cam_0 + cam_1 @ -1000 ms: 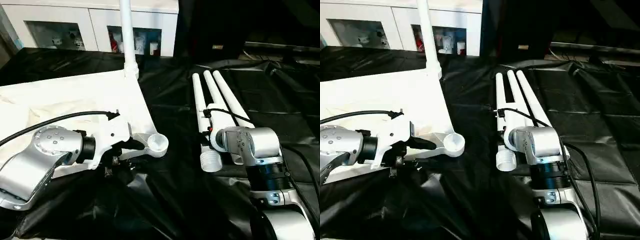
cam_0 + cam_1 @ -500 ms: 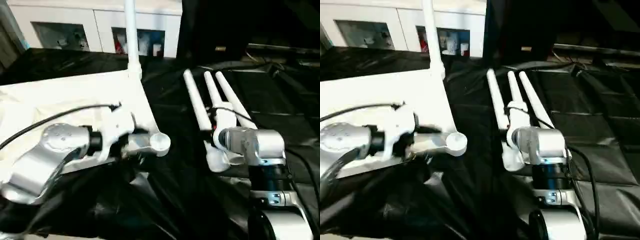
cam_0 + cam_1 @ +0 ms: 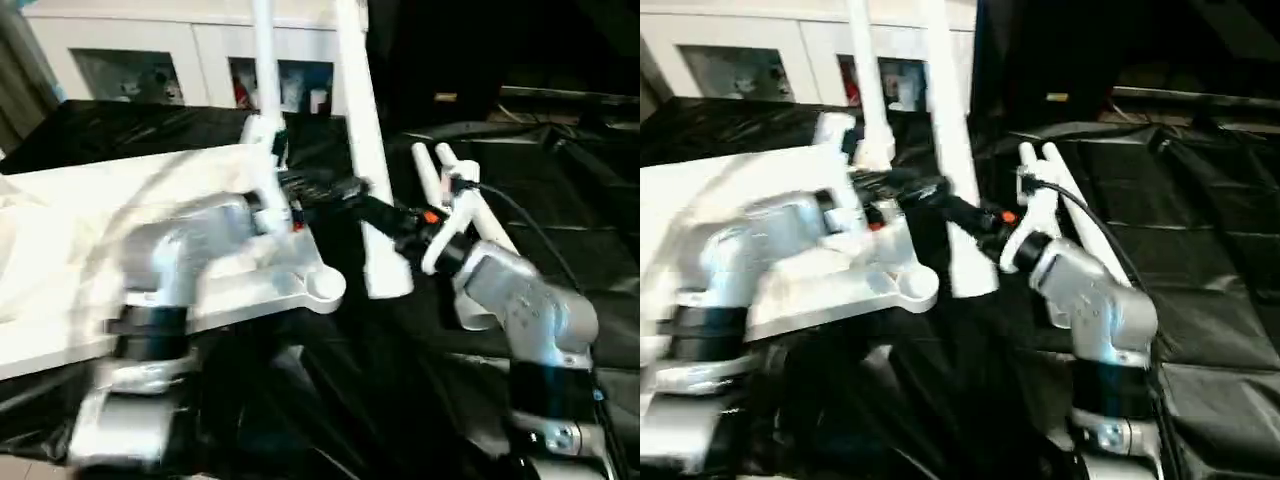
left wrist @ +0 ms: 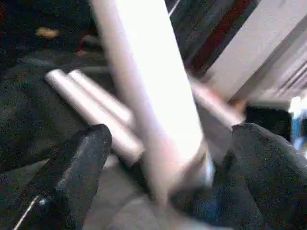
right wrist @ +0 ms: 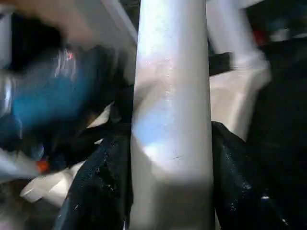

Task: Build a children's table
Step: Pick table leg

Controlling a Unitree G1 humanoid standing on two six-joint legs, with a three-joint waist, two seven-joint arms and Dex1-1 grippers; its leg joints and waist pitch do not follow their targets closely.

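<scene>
The right gripper clamps a long round white plastic leg upright beside the upturned white tabletop, the left gripper spread wide around it; light, stiff, smooth, best gripped low.

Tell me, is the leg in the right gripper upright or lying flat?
Upright: the leg stands nearly vertical, lifted off the black sheet, clamped by the right gripper.
</scene>
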